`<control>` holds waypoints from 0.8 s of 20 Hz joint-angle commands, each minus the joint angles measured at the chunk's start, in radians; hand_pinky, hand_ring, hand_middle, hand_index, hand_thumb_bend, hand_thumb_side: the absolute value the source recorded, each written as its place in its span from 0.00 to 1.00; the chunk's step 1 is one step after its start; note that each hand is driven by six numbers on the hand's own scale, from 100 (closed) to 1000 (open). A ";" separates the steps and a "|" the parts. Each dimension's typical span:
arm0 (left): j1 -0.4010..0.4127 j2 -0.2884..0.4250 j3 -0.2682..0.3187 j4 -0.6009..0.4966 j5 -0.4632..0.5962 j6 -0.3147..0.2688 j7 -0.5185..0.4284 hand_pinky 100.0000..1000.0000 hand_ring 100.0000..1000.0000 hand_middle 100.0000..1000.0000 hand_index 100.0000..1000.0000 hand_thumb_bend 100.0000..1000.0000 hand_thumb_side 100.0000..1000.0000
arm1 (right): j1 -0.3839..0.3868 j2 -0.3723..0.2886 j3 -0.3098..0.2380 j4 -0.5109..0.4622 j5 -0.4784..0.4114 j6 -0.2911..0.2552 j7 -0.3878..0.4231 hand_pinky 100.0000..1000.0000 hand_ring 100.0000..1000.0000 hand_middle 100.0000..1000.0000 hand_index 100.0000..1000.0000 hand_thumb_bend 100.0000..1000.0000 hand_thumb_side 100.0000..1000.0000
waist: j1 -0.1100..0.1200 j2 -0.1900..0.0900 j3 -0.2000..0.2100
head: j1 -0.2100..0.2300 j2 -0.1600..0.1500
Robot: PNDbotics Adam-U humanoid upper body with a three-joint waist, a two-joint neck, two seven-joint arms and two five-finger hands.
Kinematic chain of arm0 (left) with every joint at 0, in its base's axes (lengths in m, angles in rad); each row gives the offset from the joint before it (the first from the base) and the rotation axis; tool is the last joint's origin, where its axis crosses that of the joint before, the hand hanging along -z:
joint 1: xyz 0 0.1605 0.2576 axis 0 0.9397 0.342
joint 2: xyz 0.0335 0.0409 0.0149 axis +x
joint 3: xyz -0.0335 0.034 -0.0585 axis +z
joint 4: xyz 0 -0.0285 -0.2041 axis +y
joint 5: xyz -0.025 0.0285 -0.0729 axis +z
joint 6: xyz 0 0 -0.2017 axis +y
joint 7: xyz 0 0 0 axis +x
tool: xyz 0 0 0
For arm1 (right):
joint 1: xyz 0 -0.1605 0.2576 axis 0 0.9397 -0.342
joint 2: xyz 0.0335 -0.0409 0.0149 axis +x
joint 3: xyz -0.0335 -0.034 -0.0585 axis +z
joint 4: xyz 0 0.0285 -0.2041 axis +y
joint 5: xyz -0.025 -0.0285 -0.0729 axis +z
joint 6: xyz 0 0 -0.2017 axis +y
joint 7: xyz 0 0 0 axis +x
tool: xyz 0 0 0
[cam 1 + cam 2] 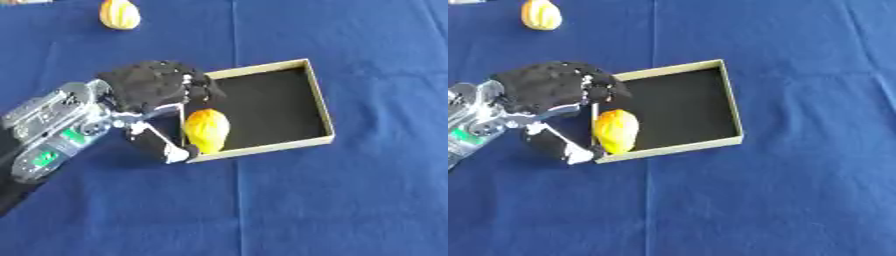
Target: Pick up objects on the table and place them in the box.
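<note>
Left hand reaches in from the left and sits over the near-left corner of the box, its fingers curled above a yellow-orange gourd and its thumb below, beside the gourd's left side; whether they actually touch it I cannot tell. That gourd lies inside the box on the black floor, against the left end of the near wall. The box is shallow, with tan walls, and rests askew on the blue tabletop. A second gourd, yellow, sits on the cloth well apart, near the far-left edge
</note>
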State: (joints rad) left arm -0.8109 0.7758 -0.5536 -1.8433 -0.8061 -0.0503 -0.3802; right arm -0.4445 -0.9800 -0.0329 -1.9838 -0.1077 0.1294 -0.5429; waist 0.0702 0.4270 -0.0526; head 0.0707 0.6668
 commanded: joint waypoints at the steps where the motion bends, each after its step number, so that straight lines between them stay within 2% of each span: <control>1: -0.031 0.040 0.083 -0.066 0.010 0.031 0.034 0.85 0.90 0.82 0.93 0.19 0.17 | -0.003 -0.027 -0.011 -0.016 0.004 0.004 -0.004 0.79 0.90 0.78 0.79 0.00 0.91 | -0.007 -0.029 0.002 | -0.002 0.001; 4: -0.064 0.053 0.155 -0.074 0.057 0.091 0.027 0.86 0.90 0.82 0.92 0.16 0.08 | -0.006 -0.033 -0.017 -0.016 0.003 0.000 -0.010 0.79 0.89 0.78 0.79 0.00 0.90 | -0.006 -0.035 0.009 | -0.004 0.008; 6: -0.101 0.047 0.196 -0.028 0.088 0.134 0.006 0.86 0.90 0.82 0.92 0.15 0.05 | -0.007 -0.037 -0.018 -0.016 0.001 -0.003 -0.012 0.79 0.89 0.78 0.79 0.00 0.90 | -0.006 -0.039 0.014 | -0.009 0.012; 8: -0.155 0.025 0.222 0.049 0.098 0.151 -0.021 0.86 0.90 0.82 0.92 0.16 0.04 | -0.009 -0.040 -0.016 -0.016 0.001 -0.005 -0.011 0.79 0.89 0.78 0.79 0.00 0.90 | -0.007 -0.042 0.019 | -0.014 0.012; 12: -0.270 -0.045 0.238 0.269 0.055 0.127 -0.056 0.86 0.92 0.84 0.93 0.21 0.02 | -0.018 -0.044 -0.011 -0.016 0.002 -0.005 -0.006 0.79 0.89 0.78 0.79 0.00 0.90 | -0.009 -0.045 0.018 | -0.013 0.002; 16: -0.344 -0.124 0.271 0.492 -0.061 0.086 -0.026 0.86 0.93 0.85 0.93 0.25 0.00 | -0.032 -0.042 -0.009 -0.016 0.001 -0.008 -0.003 0.79 0.89 0.78 0.79 0.00 0.89 | -0.010 -0.039 0.007 | -0.002 -0.018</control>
State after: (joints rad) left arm -1.1313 0.6540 -0.3086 -1.4040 -0.8349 0.0482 -0.4139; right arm -0.4648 -0.9820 -0.0345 -1.9839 -0.1074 0.1249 -0.5480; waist 0.0654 0.4106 -0.0467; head 0.0641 0.6652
